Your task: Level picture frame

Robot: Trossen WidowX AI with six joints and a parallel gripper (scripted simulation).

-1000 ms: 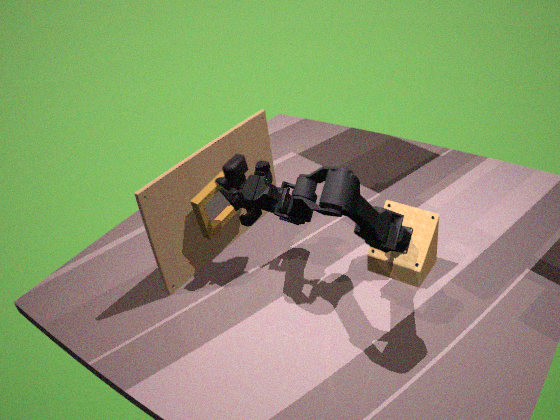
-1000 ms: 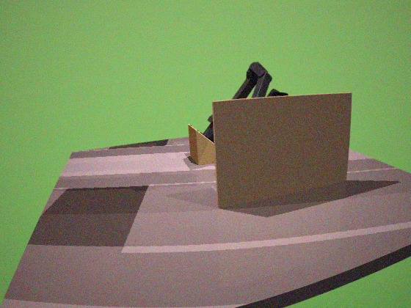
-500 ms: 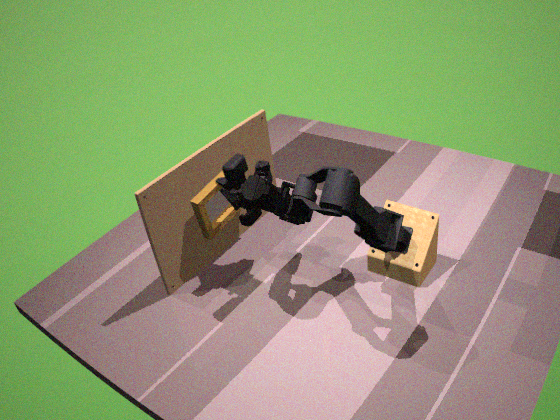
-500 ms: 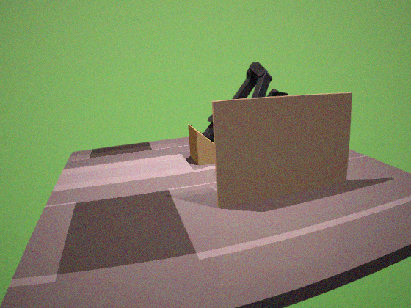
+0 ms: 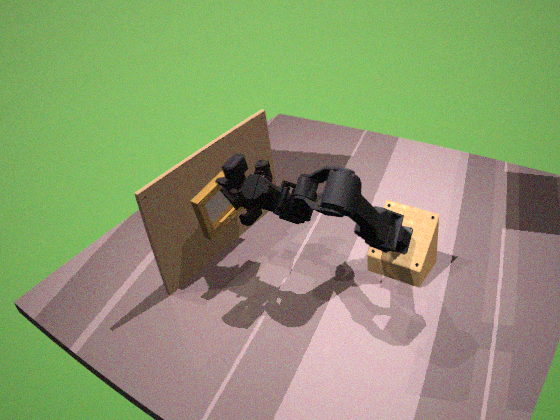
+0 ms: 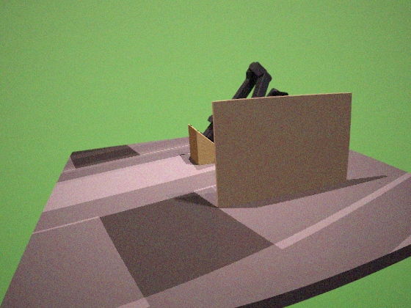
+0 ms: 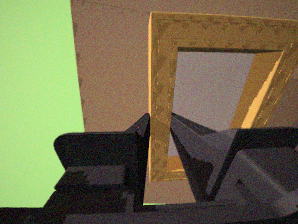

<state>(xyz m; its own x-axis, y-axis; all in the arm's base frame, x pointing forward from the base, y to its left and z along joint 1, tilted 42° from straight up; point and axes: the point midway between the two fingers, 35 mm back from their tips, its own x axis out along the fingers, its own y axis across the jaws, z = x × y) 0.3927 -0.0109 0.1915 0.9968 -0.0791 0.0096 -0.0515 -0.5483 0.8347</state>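
The picture frame [image 5: 201,218] [image 7: 215,34], gold with a grey panel inside, is against the upright board. In the wrist view its top bar slopes slightly down to the right, and its right part runs out of view. My gripper [image 5: 231,194] [image 7: 158,116] is shut on the frame's side bar at the left of the wrist view, one finger outside the bar and one inside the opening. The arm hides the frame's far part in the top view. The screw and the notched strip are hidden, and the board hides the frame in the exterior view.
The brown board [image 5: 157,220] [image 6: 282,150] [image 7: 110,60] stands upright on the striped table [image 5: 330,380] [image 6: 73,257]. Its side edge shows left of the frame in the wrist view. The arm's wedge-shaped wooden base [image 5: 426,225] [image 6: 205,152] stands on the table facing the board.
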